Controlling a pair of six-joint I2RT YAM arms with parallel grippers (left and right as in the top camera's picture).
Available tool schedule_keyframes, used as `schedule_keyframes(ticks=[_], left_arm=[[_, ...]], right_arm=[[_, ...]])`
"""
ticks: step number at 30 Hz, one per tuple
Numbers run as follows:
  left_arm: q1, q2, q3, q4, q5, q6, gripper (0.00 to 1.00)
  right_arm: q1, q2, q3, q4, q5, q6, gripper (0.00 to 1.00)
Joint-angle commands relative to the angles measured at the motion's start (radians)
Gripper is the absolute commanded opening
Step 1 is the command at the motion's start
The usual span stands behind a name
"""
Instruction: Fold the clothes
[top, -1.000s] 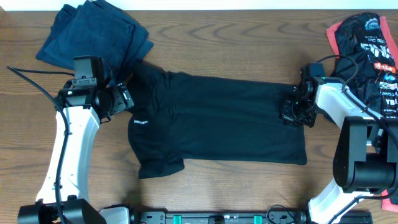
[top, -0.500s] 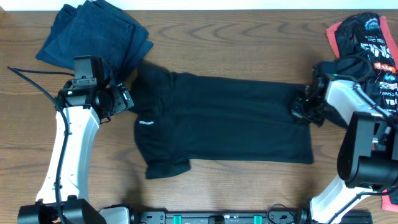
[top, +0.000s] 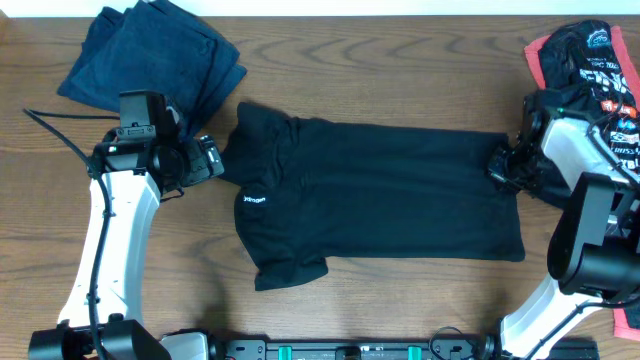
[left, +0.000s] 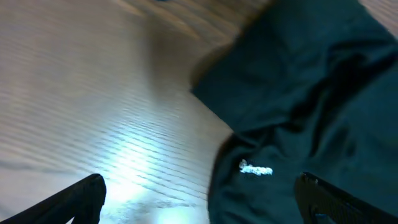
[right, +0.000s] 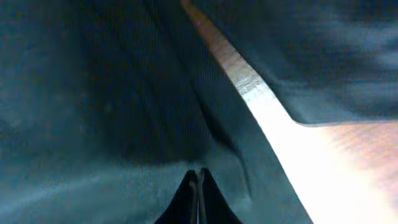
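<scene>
Surface: table (top: 400, 300), brown wood grain, with a pale strip along the far edge.

Far left corner: navy cloth (top: 150, 50), thick, soft, loosely folded in layers.

Left gripper (top: 207, 160): jaws spread wide, holding nothing, just beside the collar end of the shirt.

Centre: black shirt (top: 380, 190), thin matte knit, lying flat and lengthwise across the table. Short sleeves, one curled under at the near side; small white logo (top: 253, 200) on the chest.

Right gripper (top: 503, 165): fingers pinched together on the shirt's hem edge.

Far right: heap of black garments (top: 590, 60), crumpled, with pink-red trim and white lettering.
</scene>
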Motion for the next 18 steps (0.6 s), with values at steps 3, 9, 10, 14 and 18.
schedule_keyframes(ticks=[3, 9, 10, 14, 18], left_arm=[[0.001, 0.023, -0.016, 0.030, 0.146, 0.105, 0.98], [0.001, 0.142, -0.016, 0.179, 0.242, 0.116, 0.56], [0.001, 0.167, -0.016, 0.210, 0.245, 0.116, 0.46], [0.001, 0.274, -0.016, 0.332, 0.308, 0.121, 0.19], [-0.002, 0.371, -0.016, 0.430, 0.417, 0.121, 0.08]], right_arm=[[-0.005, -0.007, 0.181, -0.115, -0.066, -0.047, 0.06], [0.032, -0.011, 0.279, -0.219, -0.389, -0.217, 0.13], [0.041, -0.011, 0.280, -0.226, -0.408, -0.225, 0.11], [0.103, -0.010, 0.270, -0.223, -0.402, -0.229, 0.11], [0.171, -0.010, 0.269, -0.201, -0.398, -0.228, 0.14]])
